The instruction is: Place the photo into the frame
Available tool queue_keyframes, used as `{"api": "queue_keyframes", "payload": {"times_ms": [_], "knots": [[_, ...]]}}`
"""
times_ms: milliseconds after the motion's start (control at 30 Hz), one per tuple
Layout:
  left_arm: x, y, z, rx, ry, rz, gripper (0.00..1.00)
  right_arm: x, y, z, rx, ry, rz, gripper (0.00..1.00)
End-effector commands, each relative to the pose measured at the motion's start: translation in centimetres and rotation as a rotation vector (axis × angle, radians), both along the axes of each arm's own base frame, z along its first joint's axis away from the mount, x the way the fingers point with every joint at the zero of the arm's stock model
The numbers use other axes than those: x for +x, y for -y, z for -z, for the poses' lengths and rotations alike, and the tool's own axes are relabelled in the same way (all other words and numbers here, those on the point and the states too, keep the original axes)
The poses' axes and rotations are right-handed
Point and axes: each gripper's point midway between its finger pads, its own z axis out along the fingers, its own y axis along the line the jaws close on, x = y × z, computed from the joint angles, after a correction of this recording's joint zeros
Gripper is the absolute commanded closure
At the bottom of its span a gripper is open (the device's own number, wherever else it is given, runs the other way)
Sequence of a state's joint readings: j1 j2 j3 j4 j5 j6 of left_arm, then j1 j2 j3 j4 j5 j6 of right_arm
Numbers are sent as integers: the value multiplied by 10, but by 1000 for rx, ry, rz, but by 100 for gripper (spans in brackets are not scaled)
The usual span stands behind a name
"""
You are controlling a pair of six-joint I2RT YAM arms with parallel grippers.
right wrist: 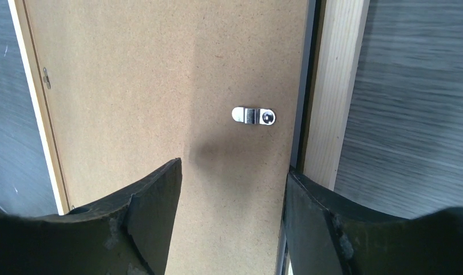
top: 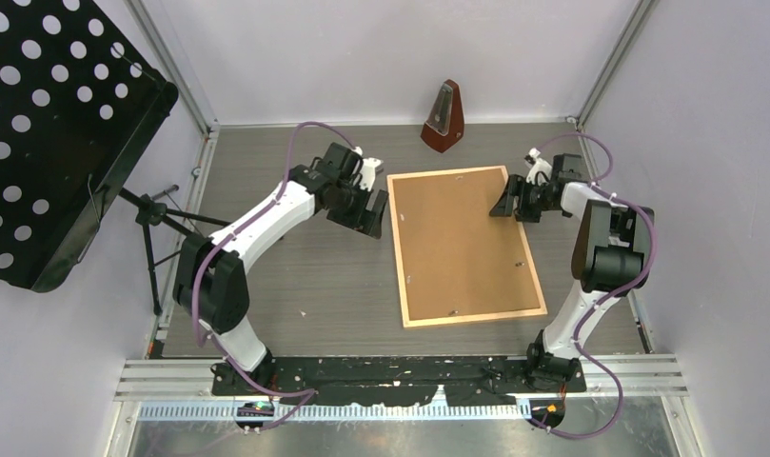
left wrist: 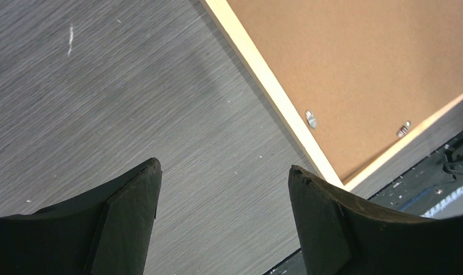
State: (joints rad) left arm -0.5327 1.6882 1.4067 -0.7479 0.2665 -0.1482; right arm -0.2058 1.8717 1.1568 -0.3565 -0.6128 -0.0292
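My left claw (left wrist: pixel 223 177) is hanging wide, empty, just left of the frame (top: pixel 397 249), which is lying back-up with a brown backing board (top: pixel 462 243) inside. My right claw (right wrist: pixel 233 172) is hovering spread over the frame's right edge, near a metal clip (right wrist: pixel 253 116).

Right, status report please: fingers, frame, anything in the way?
Left fingers open beside frame. Right fingers open over backing board, near clip. Photo not visible. Nothing obstructing.
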Motion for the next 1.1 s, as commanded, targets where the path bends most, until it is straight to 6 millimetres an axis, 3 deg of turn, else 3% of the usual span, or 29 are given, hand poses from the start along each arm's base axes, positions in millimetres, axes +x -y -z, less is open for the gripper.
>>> {"api": "queue_keyframes", "payload": {"times_ms": [0, 267, 500, 600, 833, 1067], "knots": [[14, -10, -17, 15, 110, -30, 19, -29, -23, 17, -24, -89, -63, 30], [12, -14, -12, 31, 115, -39, 15, -26, -28, 1, -65, -38, -69, 26], [13, -12, -8, 29, 102, -34, 12, -23, -16, -26, -153, 35, -61, 22], [13, -11, -6, 27, 98, -34, 4, -22, -10, -39, -200, 74, -58, 20], [14, -9, -6, 20, 90, -33, 3, -24, 3, -61, -291, 136, -58, 17], [12, -5, -4, 2, 75, -27, 3, -35, 18, -49, -374, 121, -69, 17]]}}
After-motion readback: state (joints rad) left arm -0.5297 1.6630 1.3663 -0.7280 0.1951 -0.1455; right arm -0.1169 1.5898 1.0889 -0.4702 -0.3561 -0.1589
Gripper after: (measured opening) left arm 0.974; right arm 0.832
